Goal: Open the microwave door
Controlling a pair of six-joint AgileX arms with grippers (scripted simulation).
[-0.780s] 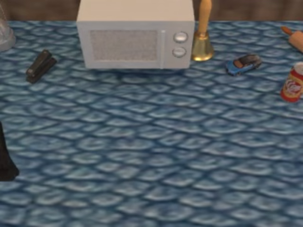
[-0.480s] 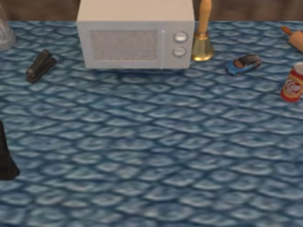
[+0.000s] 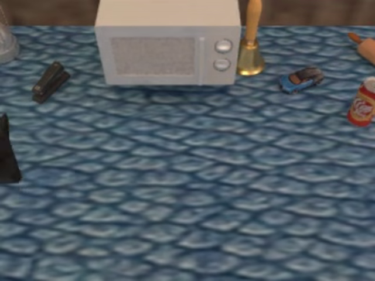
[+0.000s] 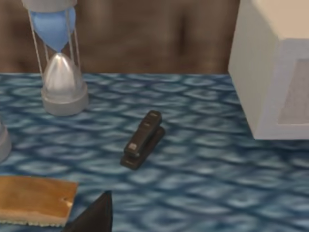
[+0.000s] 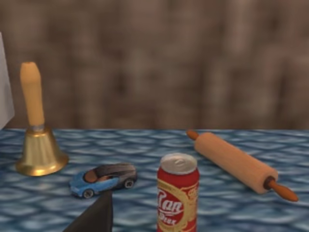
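Red can (image 5: pixel 177 198), "Beer" label

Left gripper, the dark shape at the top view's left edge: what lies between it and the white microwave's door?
In the top view, only a black stapler lies between the left gripper and the microwave door; the rest is bare blue tablecloth.

A dark fingertip (image 5: pixel 96 215) of the right gripper pokes into the near edge of the view. Just beyond it sits a blue toy car (image 5: pixel 103 179), and close beside the fingertip stands a red can (image 5: pixel 177 192), upright. Farther off, past the car, a brass bell (image 5: pixel 37 137) with a wooden handle stands upright. Beyond the can lies a rolling pin (image 5: pixel 240 163). All rest on the blue patterned table (image 5: pixel 145 145).
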